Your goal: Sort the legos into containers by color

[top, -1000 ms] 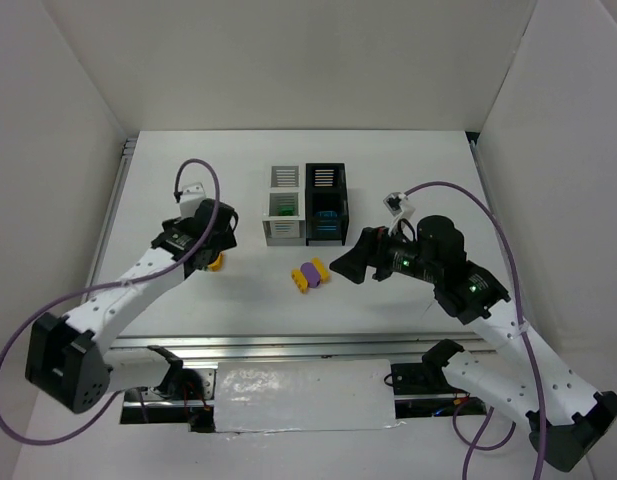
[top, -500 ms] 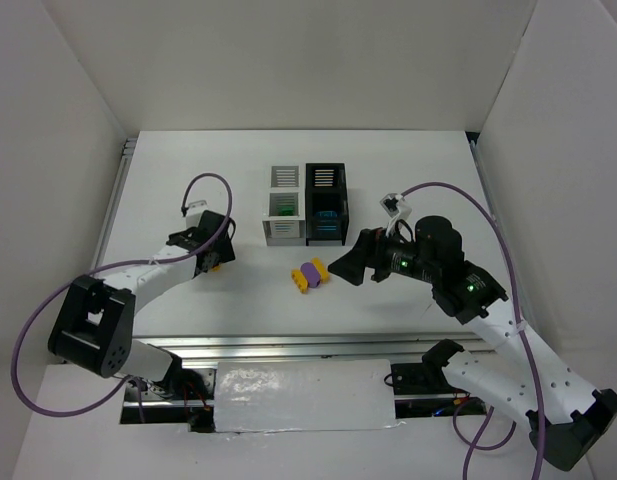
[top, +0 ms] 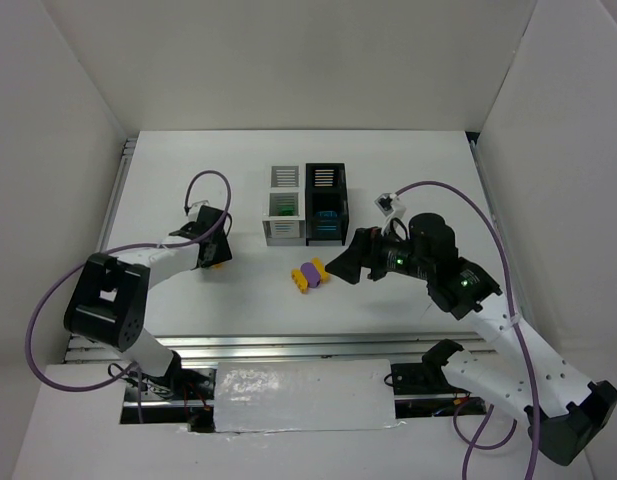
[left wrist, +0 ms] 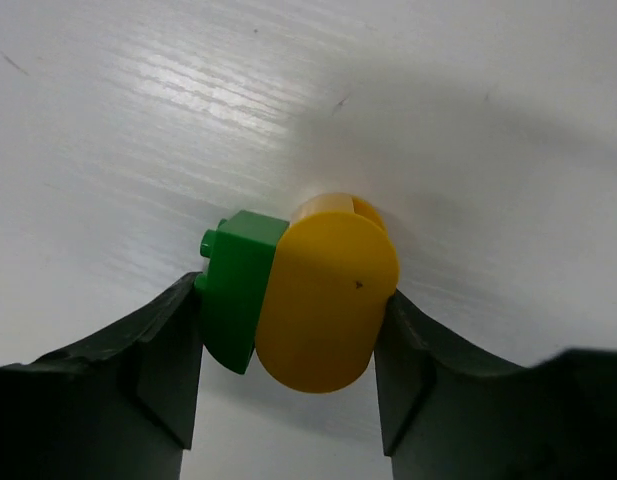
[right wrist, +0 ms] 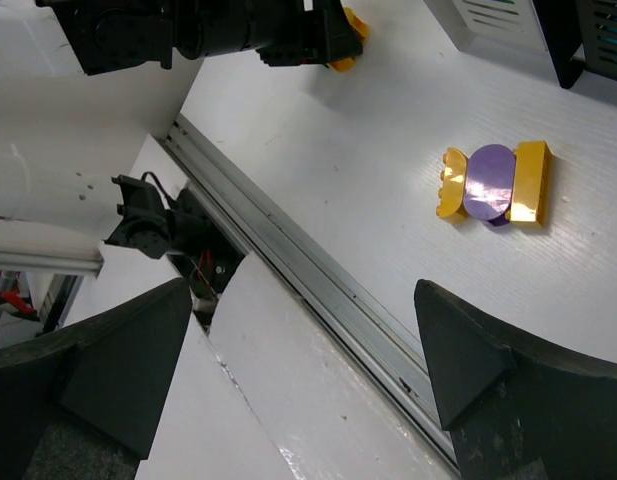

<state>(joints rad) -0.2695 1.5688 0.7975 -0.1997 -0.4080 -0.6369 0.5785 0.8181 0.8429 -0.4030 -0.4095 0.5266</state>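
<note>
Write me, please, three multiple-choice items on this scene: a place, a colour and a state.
1. Where does the purple brick lie? A. in a white bin B. between two yellow bricks on the table C. in a black bin
2. Which colours does the left gripper clamp? A. green and yellow B. purple and cyan C. yellow only
3. How do the jaws of the right gripper stand? A. shut on a brick B. shut, empty C. open, empty
Key: B, yellow flanks it on both sides; A, a green brick and a rounded yellow brick fill its grip; C, wide apart, nothing between.
</note>
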